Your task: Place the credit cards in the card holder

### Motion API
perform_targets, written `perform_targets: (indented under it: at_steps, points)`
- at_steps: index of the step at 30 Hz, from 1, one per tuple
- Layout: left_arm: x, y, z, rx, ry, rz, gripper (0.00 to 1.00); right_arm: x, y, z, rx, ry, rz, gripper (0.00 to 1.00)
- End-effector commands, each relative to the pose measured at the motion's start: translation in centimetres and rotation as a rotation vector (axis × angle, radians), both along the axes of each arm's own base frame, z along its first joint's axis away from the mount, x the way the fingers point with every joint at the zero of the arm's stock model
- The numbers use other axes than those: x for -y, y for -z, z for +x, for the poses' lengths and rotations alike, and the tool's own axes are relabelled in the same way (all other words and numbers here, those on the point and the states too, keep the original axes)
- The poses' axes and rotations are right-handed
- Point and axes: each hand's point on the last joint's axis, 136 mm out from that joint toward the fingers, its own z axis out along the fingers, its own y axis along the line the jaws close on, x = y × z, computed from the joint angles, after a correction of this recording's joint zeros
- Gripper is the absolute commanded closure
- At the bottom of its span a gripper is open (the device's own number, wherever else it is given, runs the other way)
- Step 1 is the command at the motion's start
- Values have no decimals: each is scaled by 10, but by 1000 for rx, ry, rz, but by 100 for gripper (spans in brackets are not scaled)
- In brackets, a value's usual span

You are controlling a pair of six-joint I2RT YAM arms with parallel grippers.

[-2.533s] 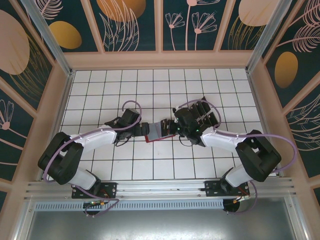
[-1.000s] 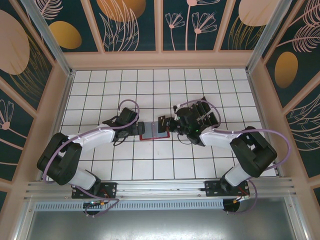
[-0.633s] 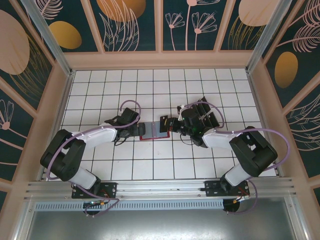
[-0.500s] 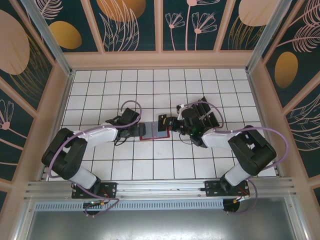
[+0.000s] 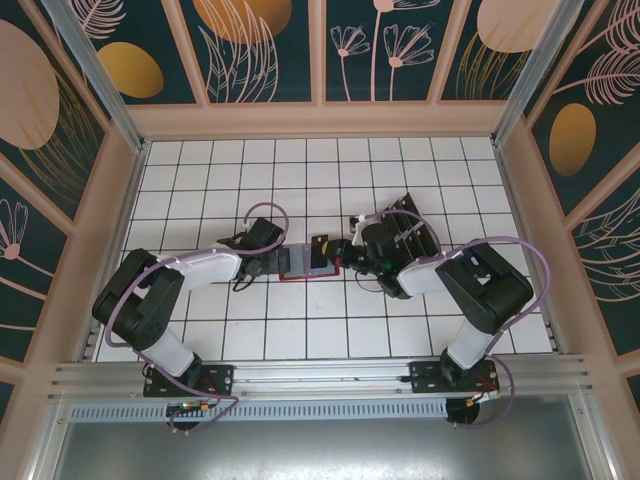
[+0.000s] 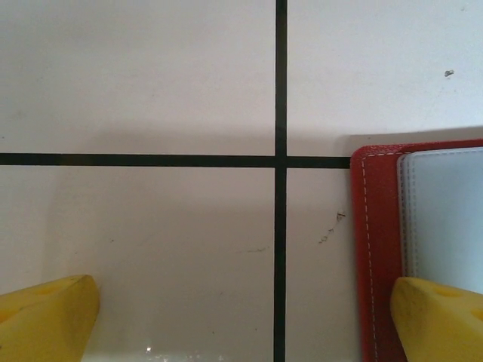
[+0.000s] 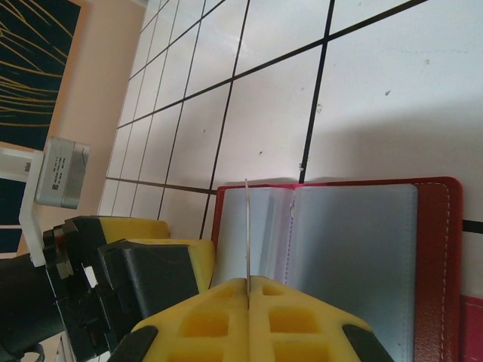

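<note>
The left hand (image 5: 274,263) is seen at the left edge of the card holder (image 5: 303,263), its fingers spread wide apart. In the left wrist view the hand (image 6: 241,324) has one yellow fingertip (image 6: 45,317) over bare desk (image 6: 151,83), while the other overlaps the red left border of the card holder (image 6: 377,249). Whether that fingertip presses on the border cannot be told.

Compared with 2.5 s ago, when the card holder was tilted up between the two hands, it is now laid open and flat on the desk (image 5: 300,330), just ahead of the left hand. Both elbows have been brought inward since half a second ago.

To the right of the holder, the right hand (image 5: 336,255) is clamped on one credit card (image 5: 320,248), which has been carried slightly further over the holder than 0.5 s ago. In the right wrist view the credit card (image 7: 247,226) is seen edge-on as a thin line rising from between the closed fingers of the right hand (image 7: 249,317), over the clear sleeves of the card holder (image 7: 434,249). The left hand (image 7: 128,264) is seen beyond the holder's far edge.

It cannot be made out whether the card's leading edge has entered a sleeve. The card's faces are hidden in the right wrist view, and only the fingertips of the left hand are shown in its own view, cut off by the frame. A red patch (image 7: 474,324) at the lower right corner is cut off and cannot be identified.
</note>
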Motion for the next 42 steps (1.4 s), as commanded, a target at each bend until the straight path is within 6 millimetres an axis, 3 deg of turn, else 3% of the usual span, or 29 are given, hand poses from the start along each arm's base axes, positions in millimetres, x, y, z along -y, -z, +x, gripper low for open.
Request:
perform_targets:
  at_steps: [1, 18, 42]
  points:
    - [-7, 8, -5, -27, -9, 48, 2, -5, -7, 3, 39, -13, 49, 100]
    - [-8, 15, -8, -45, -11, 53, 1, -11, 4, 15, 55, 9, 90, 100]
    - [-7, 17, -10, -51, -5, 51, 1, -20, 14, 12, 2, -11, 179, 100]
